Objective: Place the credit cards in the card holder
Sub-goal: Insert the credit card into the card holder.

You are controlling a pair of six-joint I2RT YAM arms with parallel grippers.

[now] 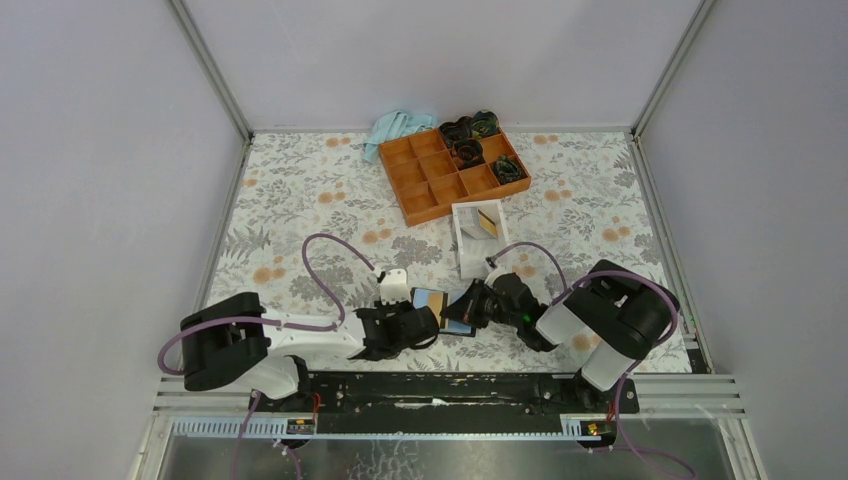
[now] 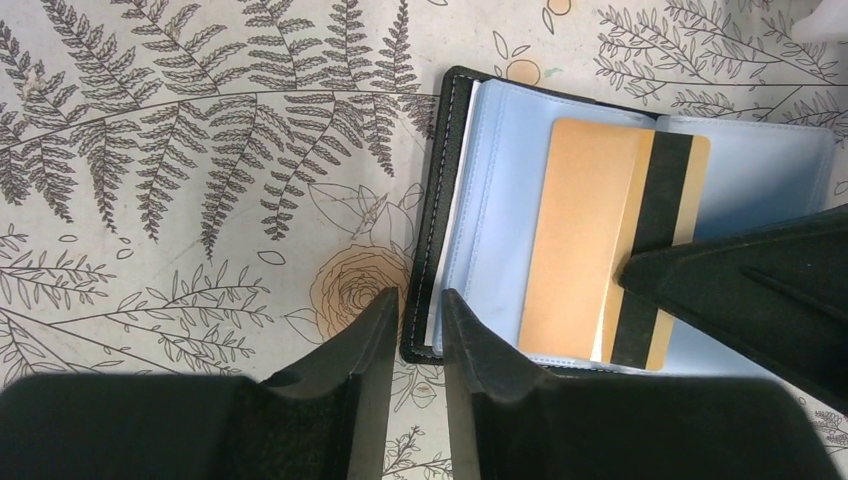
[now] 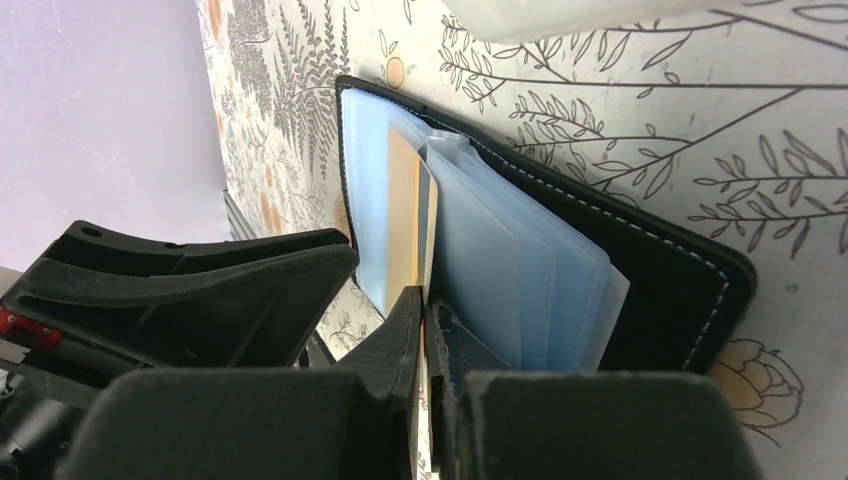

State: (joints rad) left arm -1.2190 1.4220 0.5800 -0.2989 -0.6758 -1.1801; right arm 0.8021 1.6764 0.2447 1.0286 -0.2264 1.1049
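The black card holder (image 1: 430, 299) lies open near the front edge, light-blue lining up (image 2: 500, 200). A yellow-orange credit card (image 2: 585, 240) with a black stripe rests on the lining, its left part in a clear sleeve. My right gripper (image 1: 470, 305) is shut on that card's edge (image 3: 425, 298); one of its fingers (image 2: 735, 290) covers the middle of the card's right edge. My left gripper (image 2: 418, 300) has its jaws a narrow gap apart, straddling the holder's near left corner. A second card (image 1: 488, 222) stands in the white box (image 1: 465, 245).
An orange compartment tray (image 1: 420, 185) with dark coiled items sits at the back, a light-blue cloth (image 1: 395, 128) behind it. The white box stands just beyond the right gripper. Grey walls close in both sides.
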